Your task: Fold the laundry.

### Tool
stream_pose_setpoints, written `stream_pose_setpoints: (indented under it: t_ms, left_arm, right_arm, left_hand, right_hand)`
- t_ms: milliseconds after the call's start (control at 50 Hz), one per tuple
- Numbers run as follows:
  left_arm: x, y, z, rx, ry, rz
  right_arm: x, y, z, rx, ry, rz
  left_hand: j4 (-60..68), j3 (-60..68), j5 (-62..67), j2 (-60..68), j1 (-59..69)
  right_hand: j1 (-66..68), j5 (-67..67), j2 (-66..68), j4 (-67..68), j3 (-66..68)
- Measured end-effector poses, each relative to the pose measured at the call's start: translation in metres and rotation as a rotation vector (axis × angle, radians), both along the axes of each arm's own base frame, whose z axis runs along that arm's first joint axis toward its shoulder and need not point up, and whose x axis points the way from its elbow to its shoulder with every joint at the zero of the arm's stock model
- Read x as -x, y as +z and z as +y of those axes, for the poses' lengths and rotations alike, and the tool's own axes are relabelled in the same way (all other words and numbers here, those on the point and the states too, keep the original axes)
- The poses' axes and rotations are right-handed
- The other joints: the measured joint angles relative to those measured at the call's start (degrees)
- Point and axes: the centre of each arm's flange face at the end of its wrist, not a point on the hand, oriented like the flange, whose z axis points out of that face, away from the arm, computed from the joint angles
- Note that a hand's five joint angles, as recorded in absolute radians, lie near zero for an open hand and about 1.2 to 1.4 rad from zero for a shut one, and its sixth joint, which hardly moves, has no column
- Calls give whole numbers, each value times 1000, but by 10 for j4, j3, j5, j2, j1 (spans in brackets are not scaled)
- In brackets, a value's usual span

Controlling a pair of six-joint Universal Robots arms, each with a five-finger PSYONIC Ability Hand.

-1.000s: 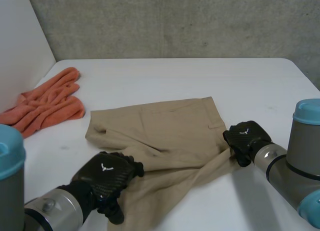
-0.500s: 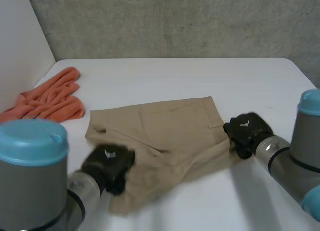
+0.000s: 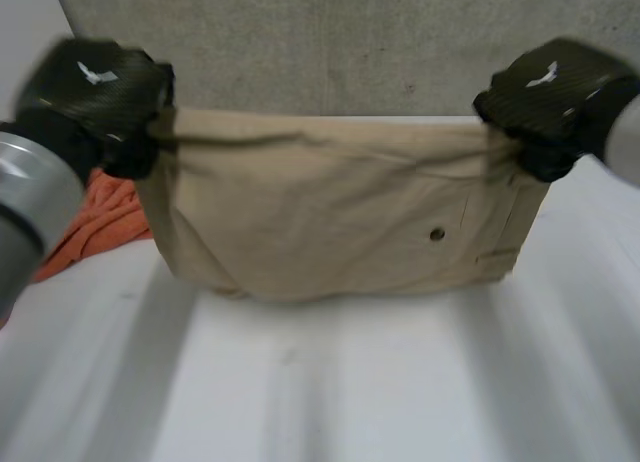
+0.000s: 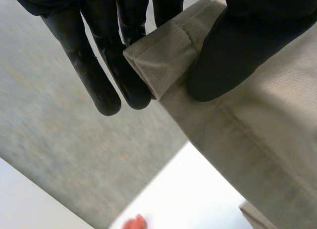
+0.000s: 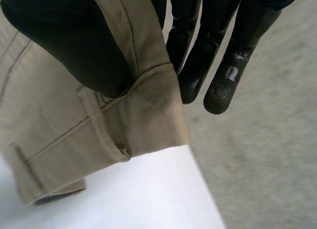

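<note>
The tan shorts [image 3: 330, 222] hang spread wide across the middle of the frame, held up by their top edge with the lower edge close over the desk [image 3: 330, 382]. At upper left the left hand [image 3: 95, 87] pinches one end of that edge, and its wrist view shows the thumb clamping a folded hem against the fingers [image 4: 99, 85]. At upper right the right hand [image 3: 545, 97] is clamped on the other end the same way.

A second ago the shorts lay rumpled on the desk with both hands low at their sides. Now they are lifted and pulled taut, likely to smooth them before laying them flat to fold.

An orange cloth [image 3: 95, 222] lies at left, partly behind the shorts, and could get caught under them when they are lowered.
</note>
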Motion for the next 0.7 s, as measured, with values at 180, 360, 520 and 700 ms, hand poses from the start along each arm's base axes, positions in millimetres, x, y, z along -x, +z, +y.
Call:
stream_pose_setpoints:
  t_ms: [180,360,520,700]
  left_arm:
    - [28,-66,-75,-35,11,-27]
    - [56,-33,-151,420,37,103]
    - [53,57,-157,906,62,327]
    - [46,54,-151,838,36,368]
  right_arm:
    - [-30,-70,-64,-107,-35,54]
    - [-62,-56,-137,242,-89,-107]
    - [-72,52,-160,818,-72,-493]
    - [-72,31,-162,705,-80,-474]
  left_hand:
    - [2,1,0,1,0]
    - [2,2,0,1,0]
    - [2,2,0,1,0]
    - [2,2,0,1,0]
  right_hand:
    - [0,1,0,0,0]
    - [0,1,0,0,0]
    - [0,3,2,0,0]
    - [0,5,2,0,0]
